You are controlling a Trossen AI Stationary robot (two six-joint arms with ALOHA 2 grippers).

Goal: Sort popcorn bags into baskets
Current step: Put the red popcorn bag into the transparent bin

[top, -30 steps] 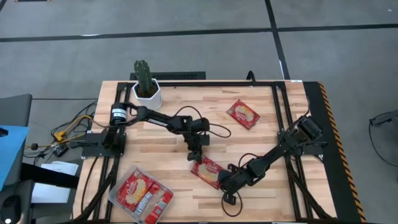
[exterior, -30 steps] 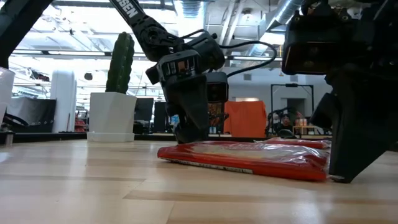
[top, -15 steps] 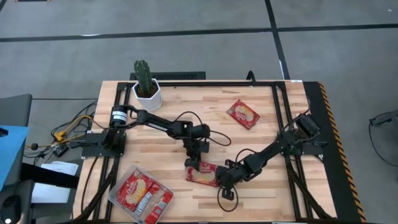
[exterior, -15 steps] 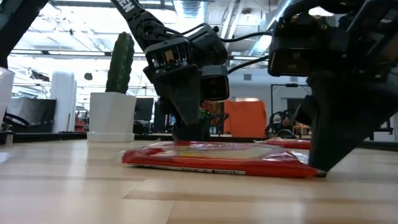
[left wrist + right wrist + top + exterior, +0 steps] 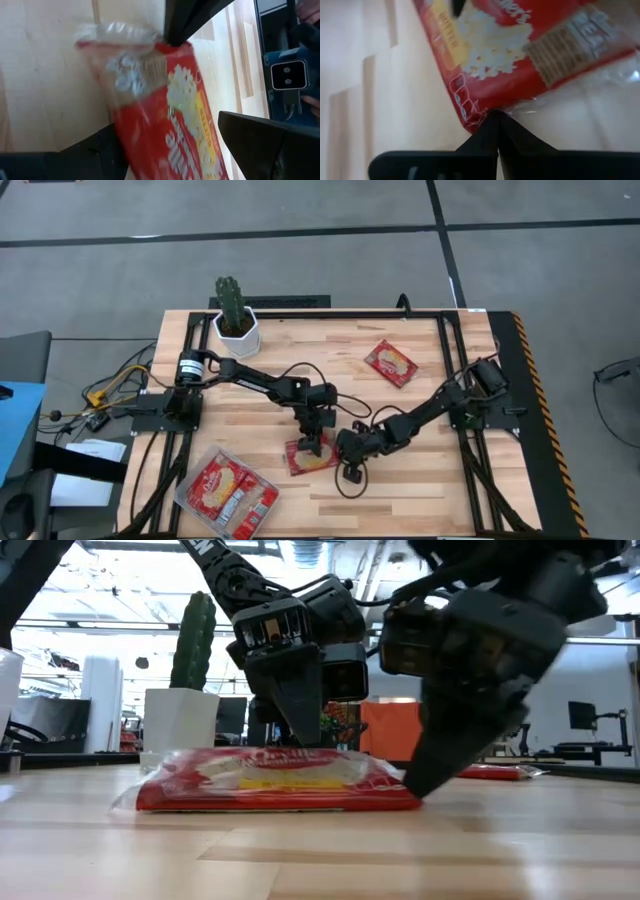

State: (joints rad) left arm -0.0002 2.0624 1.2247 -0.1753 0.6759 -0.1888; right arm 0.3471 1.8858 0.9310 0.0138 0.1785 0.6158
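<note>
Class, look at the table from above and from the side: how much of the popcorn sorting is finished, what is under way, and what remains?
Done: the clear tray at the table's front left already holds red popcorn bags. In hand: both arms meet at the middle bag, lying on the wood; the left end effector is at its far edge and the right end effector at its right edge. Left: that bag and the far bag lie outside the tray.

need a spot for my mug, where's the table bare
Bare wood lies between the cactus pot and the far popcorn bag. Crowded at mid-table: both end effectors, left and right, flank a popcorn bag. The clear tray fills the near-left corner.
</note>
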